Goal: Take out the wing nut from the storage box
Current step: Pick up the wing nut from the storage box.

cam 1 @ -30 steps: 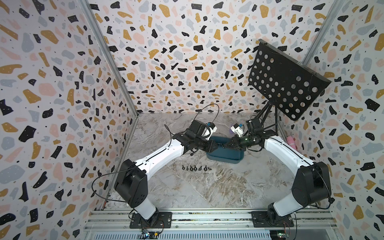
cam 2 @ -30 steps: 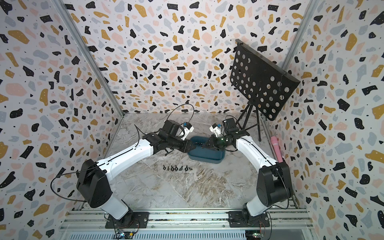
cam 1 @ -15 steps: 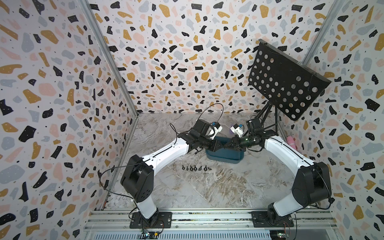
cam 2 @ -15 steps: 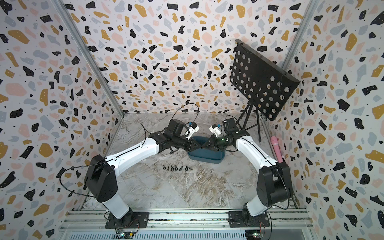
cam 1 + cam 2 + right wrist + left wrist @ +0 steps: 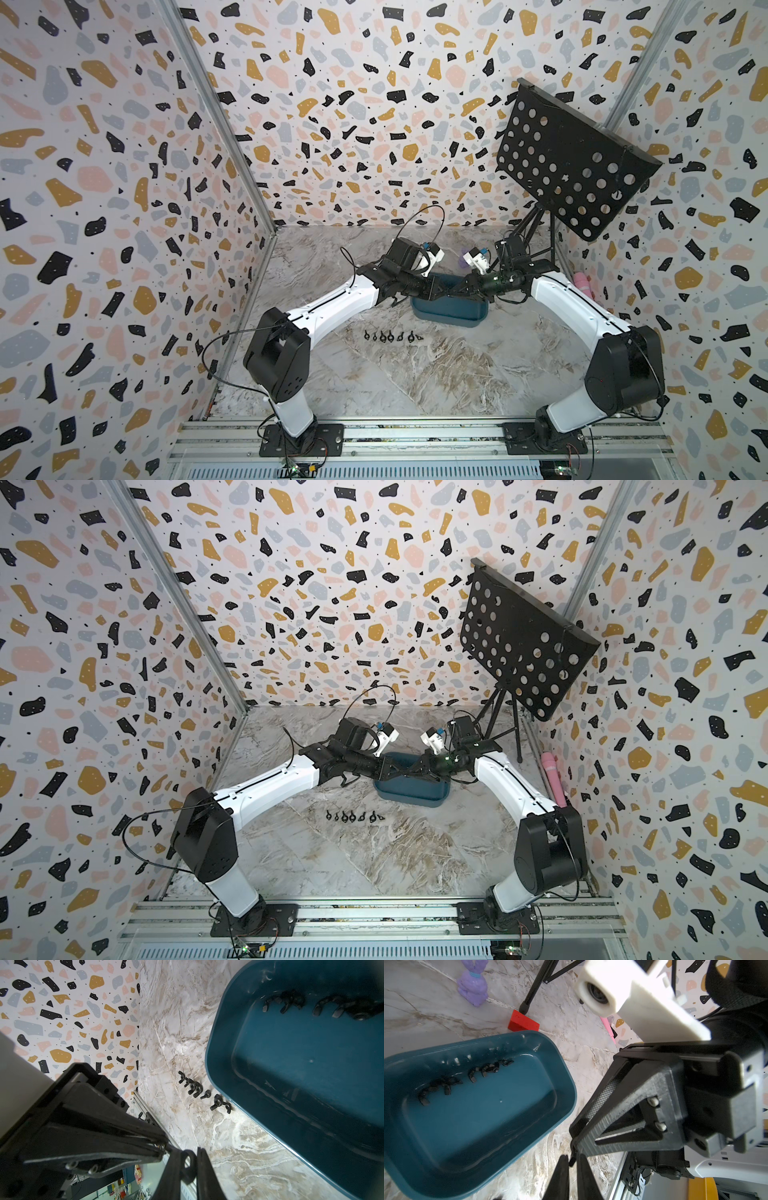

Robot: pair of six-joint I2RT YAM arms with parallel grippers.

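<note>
The wing nut (image 5: pixel 187 1177) is held in the air at the edge of the teal storage box (image 5: pixel 449 311), pinched by the right gripper (image 5: pixel 188 1153). The left gripper (image 5: pixel 572 1157) is closed on it too, tip to tip. Behind the box are seen one red block (image 5: pixel 523 1022), one purple rabbit figure (image 5: pixel 473 985) and one perforated music stand (image 5: pixel 569 162). Seven other wing nuts (image 5: pixel 390 336) are lined up on the marbled tabletop (image 5: pixel 436 374). More nuts (image 5: pixel 483 1070) lie clumped in the box, too close to be counted. Everything is enclosed by terrazzo-patterned walls (image 5: pixel 332 104).
</note>
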